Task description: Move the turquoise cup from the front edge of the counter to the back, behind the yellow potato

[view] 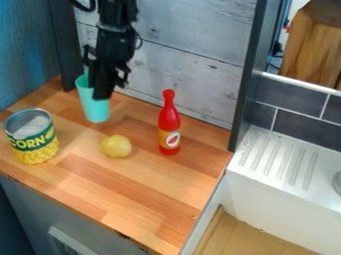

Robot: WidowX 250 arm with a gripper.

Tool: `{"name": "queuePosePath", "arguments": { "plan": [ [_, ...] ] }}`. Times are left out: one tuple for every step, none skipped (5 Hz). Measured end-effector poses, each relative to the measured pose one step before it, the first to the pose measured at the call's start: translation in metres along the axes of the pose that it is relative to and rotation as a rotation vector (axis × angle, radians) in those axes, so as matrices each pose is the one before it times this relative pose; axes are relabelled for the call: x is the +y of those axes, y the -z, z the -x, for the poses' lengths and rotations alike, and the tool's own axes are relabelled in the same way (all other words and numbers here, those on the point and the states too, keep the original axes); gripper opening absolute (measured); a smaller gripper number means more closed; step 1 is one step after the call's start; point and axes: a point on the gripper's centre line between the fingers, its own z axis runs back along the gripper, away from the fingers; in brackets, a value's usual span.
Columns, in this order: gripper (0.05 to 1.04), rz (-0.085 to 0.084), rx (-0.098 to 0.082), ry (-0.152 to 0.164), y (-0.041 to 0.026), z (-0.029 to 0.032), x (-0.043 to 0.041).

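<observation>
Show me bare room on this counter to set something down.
Bare wood runs from the yellow potato and red bottle to the counter's front edge; a smaller patch lies between the bottle and white sink. The picture's left is crowded: gripper, teal cup, corn can.

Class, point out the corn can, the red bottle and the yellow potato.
corn can (33, 144), camera view, on its label
red bottle (169, 120), camera view, on its body
yellow potato (116, 146), camera view, at its middle
</observation>
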Motion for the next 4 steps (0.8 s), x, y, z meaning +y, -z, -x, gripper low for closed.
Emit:
{"name": "queuePosePath", "arguments": {
  "plan": [
    [0.098,0.0099,0.0061,-0.0087,0.01691,-0.00910,-0.00134],
    [0.098,-0.0022,-0.0528,0.0047,-0.00087,-0.00969,0.00036],
    [0.121,-0.0040,-0.0049,-0.0052,-0.00023,-0.00282,0.00165],
    [0.320,0.0049,0.0093,-0.0221,0.00643,0.00277,-0.00244]
  ]
}}
